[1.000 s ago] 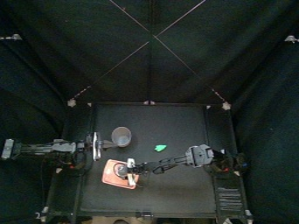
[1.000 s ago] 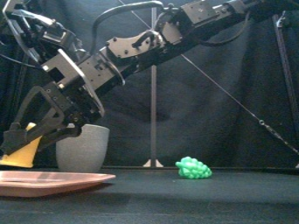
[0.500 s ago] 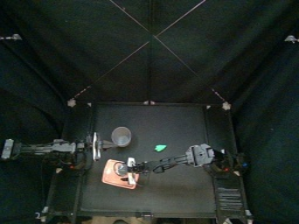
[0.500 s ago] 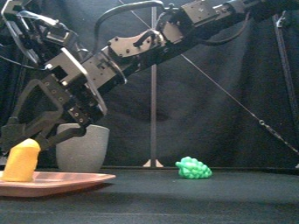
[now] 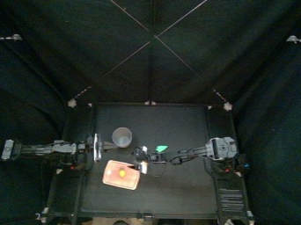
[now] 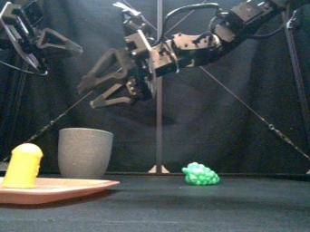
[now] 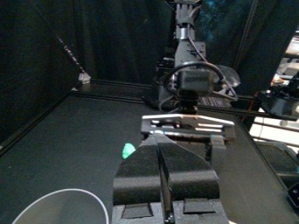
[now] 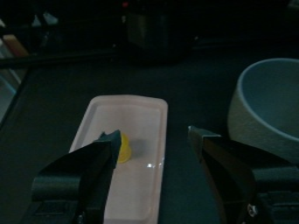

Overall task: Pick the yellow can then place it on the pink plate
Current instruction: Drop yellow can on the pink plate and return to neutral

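Note:
The yellow can (image 6: 24, 166) stands upright on the pink plate (image 6: 72, 187) at the front left, free of any grip. It shows as a yellow spot (image 5: 121, 174) on the plate (image 5: 112, 182) in the top view and lies below the jaws (image 8: 122, 149) in the right wrist view. My right gripper (image 6: 115, 87) hangs open and empty well above the plate (image 8: 140, 188), a little to its right (image 5: 143, 161). My left gripper (image 7: 165, 175) rests shut at the table's left side (image 5: 88, 149).
A tall grey speckled cup (image 6: 85, 152) stands just behind the plate (image 5: 122, 135); its rim also shows (image 8: 271, 96) near the right jaw. A small green toy (image 6: 200, 174) lies mid-table (image 5: 163, 147), right of the cup.
The right gripper set the tilted can down upright on the plate, let go, then rose and drew back to the right. The left arm stayed still.

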Available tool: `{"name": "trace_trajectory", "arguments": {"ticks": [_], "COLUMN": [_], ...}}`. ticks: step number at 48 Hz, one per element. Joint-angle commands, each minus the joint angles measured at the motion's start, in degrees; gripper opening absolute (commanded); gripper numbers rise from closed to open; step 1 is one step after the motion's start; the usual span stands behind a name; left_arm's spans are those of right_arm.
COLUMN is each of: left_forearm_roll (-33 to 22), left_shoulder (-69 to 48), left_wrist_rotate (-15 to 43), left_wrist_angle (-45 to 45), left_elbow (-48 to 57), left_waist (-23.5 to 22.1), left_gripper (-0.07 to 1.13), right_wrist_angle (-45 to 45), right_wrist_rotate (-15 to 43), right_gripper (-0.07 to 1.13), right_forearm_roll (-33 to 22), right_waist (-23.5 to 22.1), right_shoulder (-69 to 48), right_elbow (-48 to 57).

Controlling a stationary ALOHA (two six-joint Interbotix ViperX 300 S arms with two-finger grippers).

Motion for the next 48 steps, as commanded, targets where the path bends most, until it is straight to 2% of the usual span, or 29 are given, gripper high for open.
{"name": "trace_trajectory", "arguments": {"ticks": [1,27,48], "left_forearm_roll": [0.44,1.93,1.76], "left_shoulder": [0.09,-0.09,-0.09], "left_wrist_rotate": [0.18,0.09,0.00], "left_wrist_angle": [-0.53,0.00,0.09], "left_elbow": [-0.70,-0.62,-0.09], "left_waist": [-0.09,-0.09,0.09], "left_gripper": [0.17,0.17,0.17], "right_wrist_angle": [-4.48,-13.36,-14.94], "right_wrist_rotate": [0.00,-0.09,0.00], "right_gripper": [0.95,0.95,0.95], "right_forearm_roll": [-1.41,-3.43,-3.34], "right_waist": [0.18,-3.16,-4.39], "right_shoulder": [-5.54,-22.32,-24.70], "right_elbow": [4.39,23.91,25.84]}}
